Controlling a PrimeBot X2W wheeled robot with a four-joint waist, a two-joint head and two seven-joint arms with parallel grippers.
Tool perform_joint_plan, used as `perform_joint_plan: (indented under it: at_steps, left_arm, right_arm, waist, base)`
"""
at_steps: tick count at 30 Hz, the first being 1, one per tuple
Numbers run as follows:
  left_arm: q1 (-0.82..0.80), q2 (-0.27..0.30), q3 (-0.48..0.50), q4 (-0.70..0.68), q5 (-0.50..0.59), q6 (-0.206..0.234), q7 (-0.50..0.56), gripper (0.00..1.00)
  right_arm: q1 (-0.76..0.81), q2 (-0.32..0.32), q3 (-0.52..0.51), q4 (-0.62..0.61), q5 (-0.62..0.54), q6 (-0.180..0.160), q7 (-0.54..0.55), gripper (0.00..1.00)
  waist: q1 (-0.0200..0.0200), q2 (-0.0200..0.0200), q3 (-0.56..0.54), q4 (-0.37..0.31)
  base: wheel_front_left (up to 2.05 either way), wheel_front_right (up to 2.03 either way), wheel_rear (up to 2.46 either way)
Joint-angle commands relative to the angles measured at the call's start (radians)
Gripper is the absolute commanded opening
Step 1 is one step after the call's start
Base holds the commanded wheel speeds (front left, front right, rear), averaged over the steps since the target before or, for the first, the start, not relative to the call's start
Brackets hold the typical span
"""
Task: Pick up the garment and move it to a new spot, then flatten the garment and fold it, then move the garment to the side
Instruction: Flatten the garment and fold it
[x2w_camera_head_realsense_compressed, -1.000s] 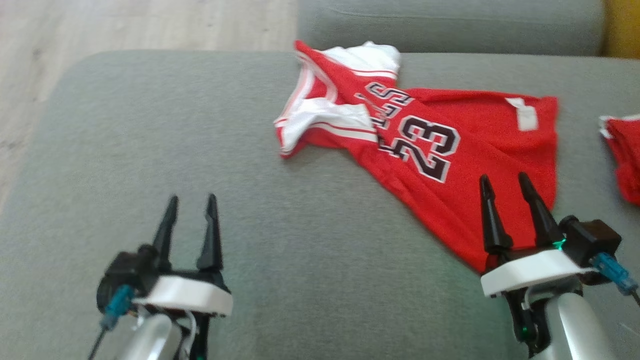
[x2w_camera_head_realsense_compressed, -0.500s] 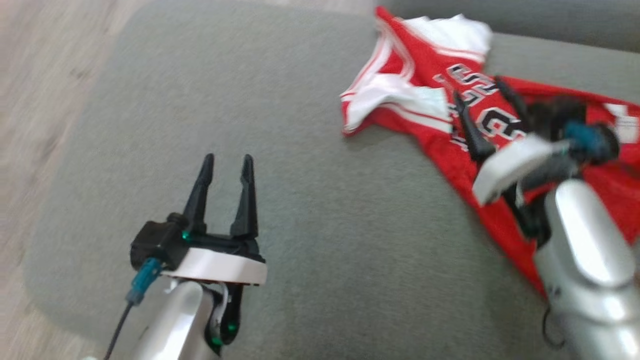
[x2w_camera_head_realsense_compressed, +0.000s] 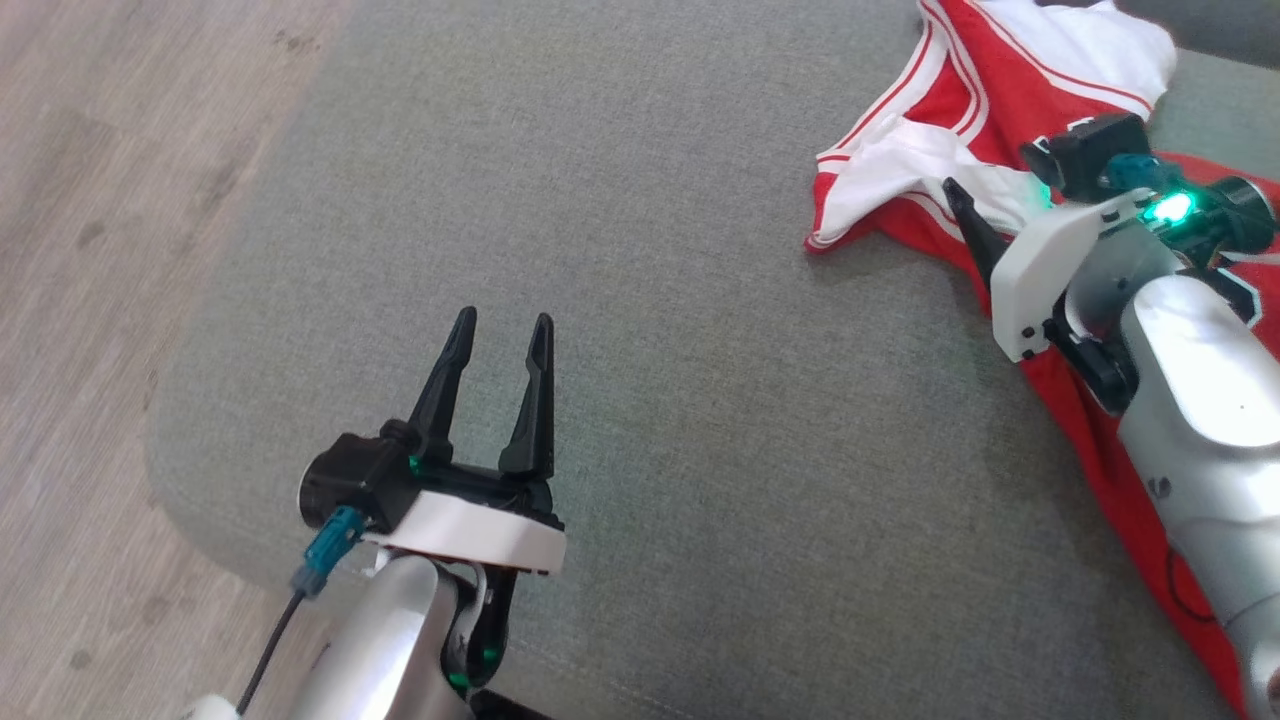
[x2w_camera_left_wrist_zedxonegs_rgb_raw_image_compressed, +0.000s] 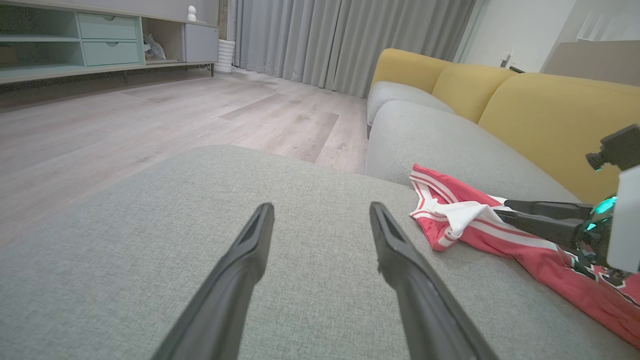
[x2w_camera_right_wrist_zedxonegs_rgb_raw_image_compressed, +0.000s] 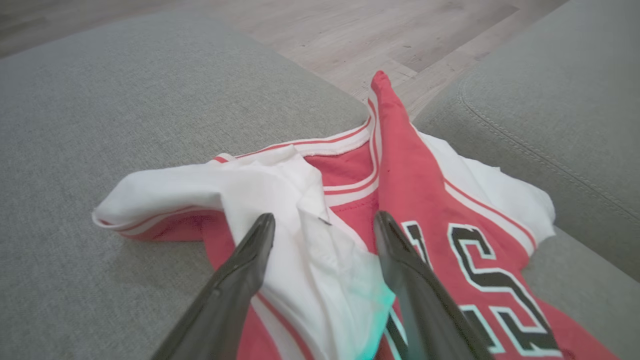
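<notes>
A red jersey (x2w_camera_head_realsense_compressed: 975, 85) with white trim and black lettering lies crumpled on the grey sofa seat (x2w_camera_head_realsense_compressed: 650, 300), at the upper right of the head view. My right gripper (x2w_camera_right_wrist_zedxonegs_rgb_raw_image_compressed: 324, 217) is open just above its white folded part (x2w_camera_right_wrist_zedxonegs_rgb_raw_image_compressed: 280, 195), one finger on either side of the fold. In the head view one right finger (x2w_camera_head_realsense_compressed: 967, 218) points at that white part. The left wrist view shows the jersey (x2w_camera_left_wrist_zedxonegs_rgb_raw_image_compressed: 465, 220) with the right gripper (x2w_camera_left_wrist_zedxonegs_rgb_raw_image_compressed: 500, 208) over it. My left gripper (x2w_camera_head_realsense_compressed: 505, 316) is open over bare cushion, well to the left of the jersey, holding nothing.
The seat's rounded edge (x2w_camera_head_realsense_compressed: 200, 420) drops to wooden floor (x2w_camera_head_realsense_compressed: 100, 200) on the left. A second grey cushion (x2w_camera_right_wrist_zedxonegs_rgb_raw_image_compressed: 550, 100) lies just beyond the jersey. Yellow back cushions (x2w_camera_left_wrist_zedxonegs_rgb_raw_image_compressed: 540, 115) and a low cabinet (x2w_camera_left_wrist_zedxonegs_rgb_raw_image_compressed: 100, 35) stand farther off.
The head camera has swung, shifting the whole picture. My right gripper has reached forward along the jersey to its white shoulder end. The left gripper stays open over the cushion.
</notes>
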Motion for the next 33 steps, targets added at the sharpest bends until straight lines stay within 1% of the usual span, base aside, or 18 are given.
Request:
perform_joint_plan:
  at_steps: [1, 3, 4, 5, 6, 12, 16, 22, 28, 30, 31, 33]
  left_arm:
    - [-0.029, 0.006, 0.036, -0.026, 0.007, -0.003, -0.009, 1.0]
    - [-0.029, 0.004, 0.037, -0.024, 0.01, -0.006, -0.009, 1.0]
    - [-0.03, 0.003, 0.038, -0.023, 0.011, -0.007, -0.009, 1.0]
    - [-0.031, 0.003, 0.039, -0.022, 0.011, -0.007, -0.009, 1.0]
    - [-0.032, 0.002, 0.04, -0.021, 0.012, -0.008, -0.009, 1.0]
    - [-0.033, 0.001, 0.053, -0.018, 0.011, -0.004, -0.009, 1.0]
    - [-0.025, 0.001, 0.067, -0.016, 0.018, -0.002, -0.009, 1.0]
    - [-0.008, 0.001, 0.097, -0.013, 0.04, -0.004, -0.009, 1.0]
    - [0.009, 0.003, 0.118, -0.004, 0.063, -0.009, -0.009, 1.0]
    - [0.014, 0.006, 0.123, -0.001, 0.068, -0.01, -0.009, 1.0]
    - [0.02, 0.009, 0.127, 0.004, 0.071, -0.011, -0.009, 1.0]
    - [0.025, 0.013, 0.129, 0.01, 0.073, -0.013, -0.009, 1.0]
  right_arm:
    - [-0.024, -0.002, 0.013, -0.025, 0.007, -0.001, 0.0, 1.0]
    - [-0.044, -0.009, 0.044, 0.009, 0.02, -0.001, 0.004, 1.0]
    - [-0.053, -0.01, 0.06, 0.024, 0.029, -0.001, 0.007, 0.93]
    - [-0.062, -0.011, 0.074, 0.036, 0.039, -0.001, 0.006, 0.07]
    - [-0.07, -0.012, 0.086, 0.046, 0.048, -0.001, 0.002, 0.0]
    - [-0.091, 0.006, 0.148, 0.075, 0.122, -0.001, -0.043, 0.0]
    - [-0.085, 0.024, 0.194, 0.054, 0.172, -0.001, -0.092, 0.0]
    - [-0.04, 0.066, 0.28, -0.027, 0.221, -0.001, -0.149, 0.0]
    - [0.048, 0.111, 0.377, -0.129, 0.234, -0.001, -0.159, 0.0]
    - [0.084, 0.122, 0.428, -0.16, 0.226, -0.001, -0.152, 0.0]
    - [0.119, 0.131, 0.48, -0.183, 0.226, -0.001, -0.148, 0.0]
    - [0.144, 0.132, 0.537, -0.202, 0.226, -0.001, -0.146, 0.0]
  waist:
    - [-0.0001, 0.0, 0.002, 0.002]
    - [-0.0001, 0.0, 0.005, 0.004]
    - [-0.0001, 0.0, 0.005, 0.004]
    - [-0.0001, 0.0, 0.006, 0.003]
    - [-0.0001, 0.0, 0.006, 0.003]
    - [-0.0001, 0.0, -0.013, -0.019]
    - [-0.0001, 0.0, -0.041, -0.044]
    - [-0.0001, 0.0, -0.091, -0.093]
    - [-0.0001, 0.0, -0.137, -0.135]
    - [-0.0001, 0.0, -0.15, -0.148]
    - [-0.0001, 0.0, -0.164, -0.16]
    - [-0.0001, 0.0, -0.175, -0.173]
  base:
    - [0.0, 0.0, 0.0]
    - [0.0, 0.0, 0.0]
    - [0.0, 0.0, 0.0]
    - [0.0, 0.0, 0.0]
    - [0.0, 0.0, 0.0]
    - [0.0, 0.0, 0.0]
    - [0.0, 0.0, 0.0]
    - [0.0, 0.0, 0.0]
    - [0.0, 0.0, 0.0]
    - [0.0, 0.0, 0.0]
    - [0.0, 0.0, 0.0]
    - [0.0, 0.0, 0.0]
